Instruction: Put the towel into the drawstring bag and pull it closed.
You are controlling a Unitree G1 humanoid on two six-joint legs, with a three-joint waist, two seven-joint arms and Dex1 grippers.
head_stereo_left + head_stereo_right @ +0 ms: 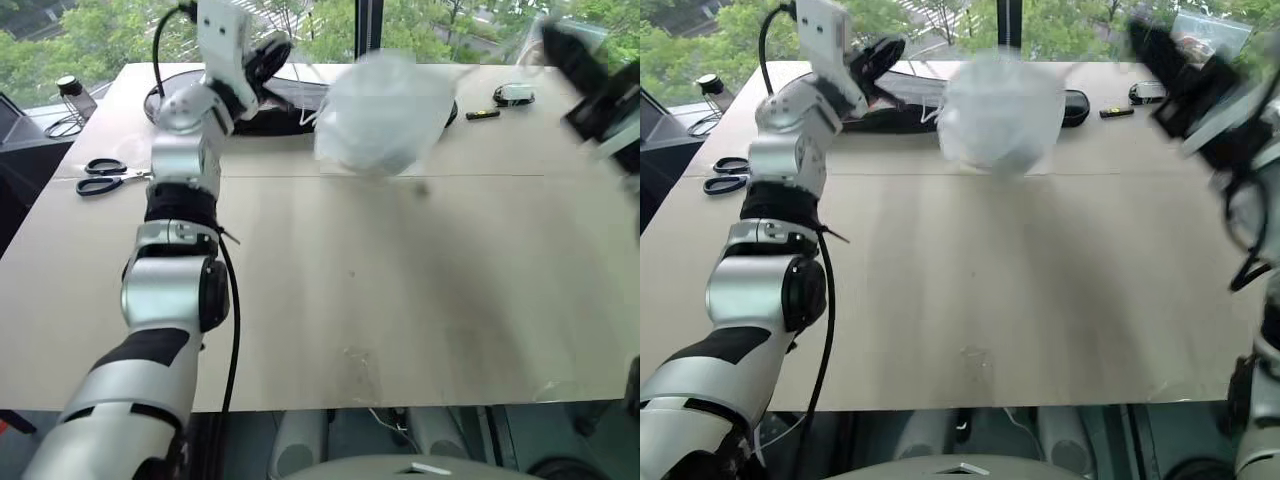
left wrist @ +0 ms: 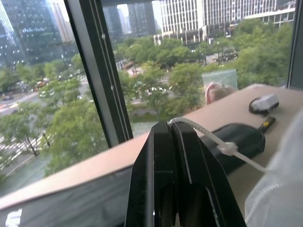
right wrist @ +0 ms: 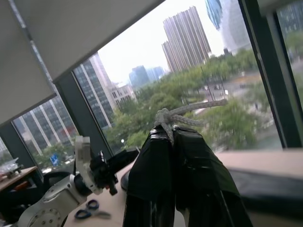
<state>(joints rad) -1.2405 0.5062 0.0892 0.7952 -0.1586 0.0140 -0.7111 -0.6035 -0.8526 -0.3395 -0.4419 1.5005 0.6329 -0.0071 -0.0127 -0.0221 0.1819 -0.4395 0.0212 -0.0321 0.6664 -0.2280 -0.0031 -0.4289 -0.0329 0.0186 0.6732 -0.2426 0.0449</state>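
The white drawstring bag point(image 1: 380, 115) hangs bunched in the air above the far half of the table, strung between my two raised arms. My left gripper point(image 1: 270, 55) is up at the bag's left and shut on the white cord point(image 2: 208, 137), which runs from its tips down to the bag's fabric point(image 2: 279, 189). At the bag's right my right gripper point(image 1: 1145, 40) is lifted too, shut on a knotted end of cord point(image 3: 189, 113). The towel is hidden from view.
Black scissors point(image 1: 105, 175) lie at the table's left edge. A long black case point(image 1: 1075, 105) lies behind the bag, with a small white device point(image 1: 515, 95) and a black-and-yellow stick point(image 1: 482, 115) at the far right. A clear pouch point(image 2: 218, 85) stands by the window.
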